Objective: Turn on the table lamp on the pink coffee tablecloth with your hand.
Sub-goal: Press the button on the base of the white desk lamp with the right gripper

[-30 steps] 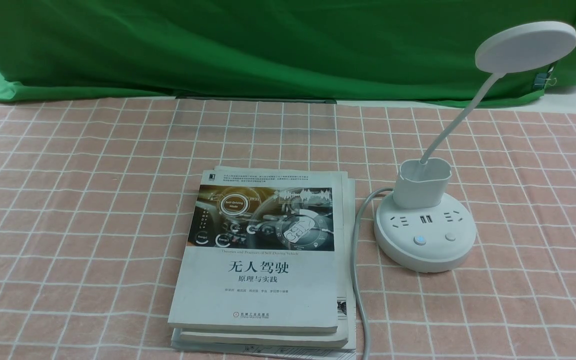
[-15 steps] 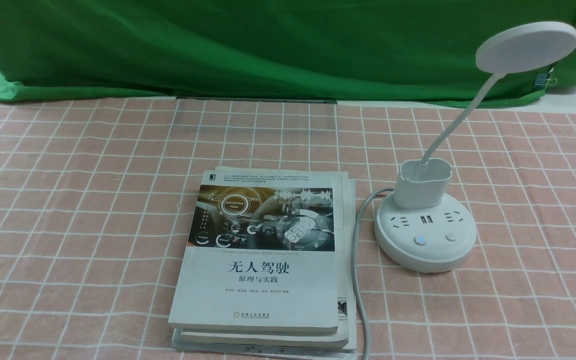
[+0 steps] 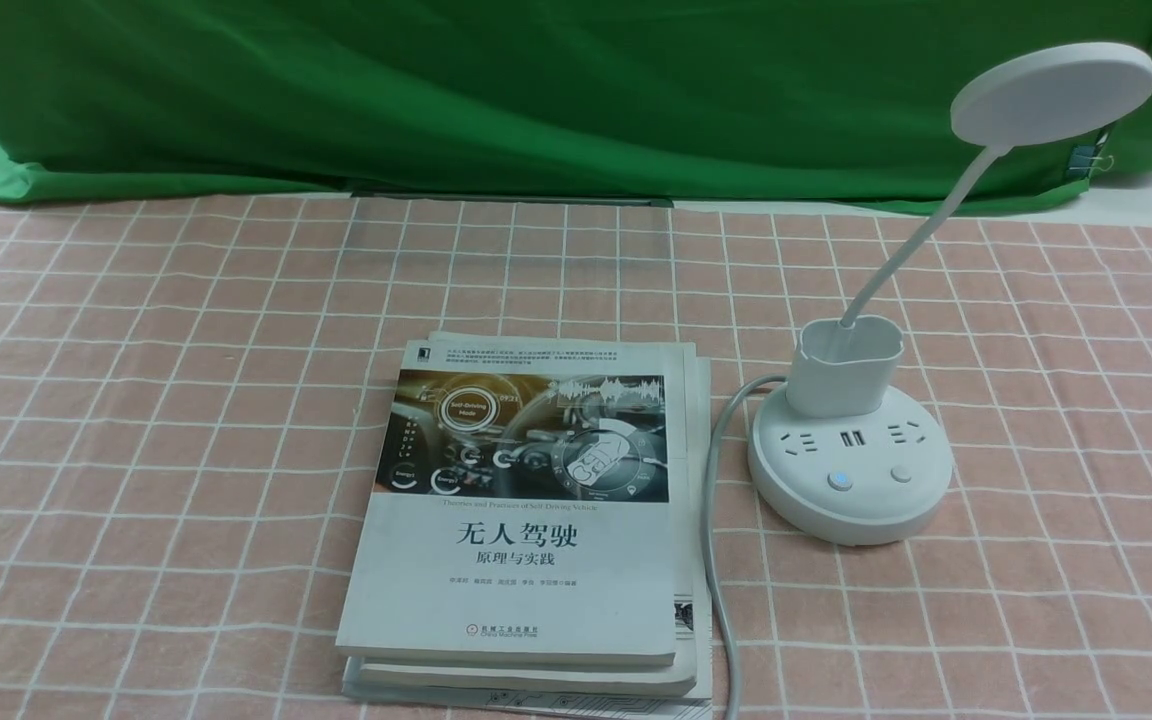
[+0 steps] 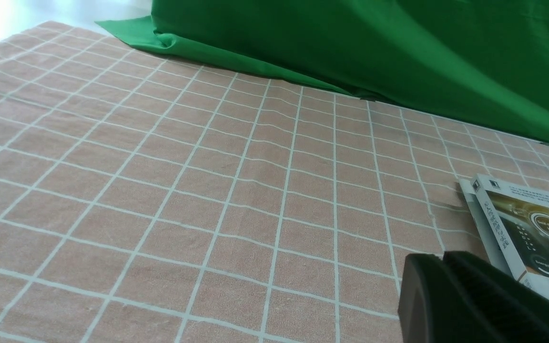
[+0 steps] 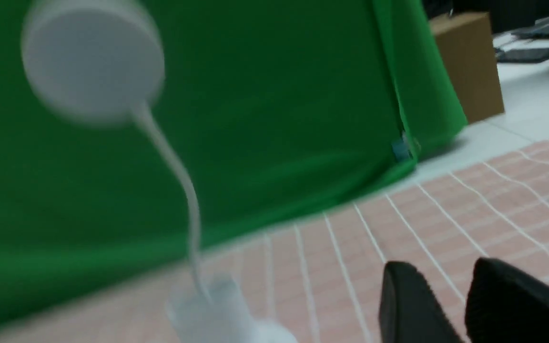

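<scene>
The white table lamp [image 3: 848,465] stands on the pink coffee tablecloth [image 3: 186,400] at the right. Its disc head [image 3: 1053,93] is up on a bendy neck, unlit. Its round base carries two buttons [image 3: 840,481]. Neither arm shows in the front view. In the right wrist view my right gripper [image 5: 446,271] has a small gap between its black fingers, holds nothing and hangs over the cloth, apart from the blurred lamp [image 5: 93,62]. In the left wrist view my left gripper [image 4: 441,259] is shut and empty, above the cloth [image 4: 184,166] beside the book's corner.
A stack of books [image 3: 526,520] lies mid-table, left of the lamp; its corner shows in the left wrist view [image 4: 527,219]. The lamp's grey cord [image 3: 716,560] runs to the front edge. A green backdrop cloth [image 3: 536,90] hangs behind. A brown box [image 5: 467,62] stands beyond it.
Nothing has moved in the front view; lamp, books and cord stay as they were.
</scene>
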You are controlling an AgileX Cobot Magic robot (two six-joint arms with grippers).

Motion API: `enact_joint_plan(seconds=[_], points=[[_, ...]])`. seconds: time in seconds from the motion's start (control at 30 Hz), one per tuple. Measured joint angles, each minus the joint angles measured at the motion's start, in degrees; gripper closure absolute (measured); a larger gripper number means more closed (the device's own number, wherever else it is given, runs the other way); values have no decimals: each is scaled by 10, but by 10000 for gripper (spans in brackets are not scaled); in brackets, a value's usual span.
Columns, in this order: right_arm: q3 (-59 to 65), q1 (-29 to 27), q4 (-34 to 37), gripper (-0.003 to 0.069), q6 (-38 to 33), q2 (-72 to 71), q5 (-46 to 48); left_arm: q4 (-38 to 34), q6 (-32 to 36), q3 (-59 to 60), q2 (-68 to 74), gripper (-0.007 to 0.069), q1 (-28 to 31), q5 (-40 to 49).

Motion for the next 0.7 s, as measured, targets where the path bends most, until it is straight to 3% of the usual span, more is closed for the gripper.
enact_joint_plan(seconds=[0.17, 0.37, 0.4, 0.53, 0.7], points=[[-3, 3, 1, 440, 19, 0, -8, 0, 0, 0, 0, 606, 0, 0], [-175, 41, 2, 573, -84, 143, 188, 0, -1, 0, 0, 606, 0, 0], [-183, 42, 2, 573, -84, 151, 196, 0, -1, 0, 0, 606, 0, 0], [-339, 55, 2, 591, -157, 352, 378, 0, 0, 0, 0, 606, 0, 0], [-429, 60, 1, 603, -195, 556, 445, 0, 0, 0, 0, 606, 0, 0]])
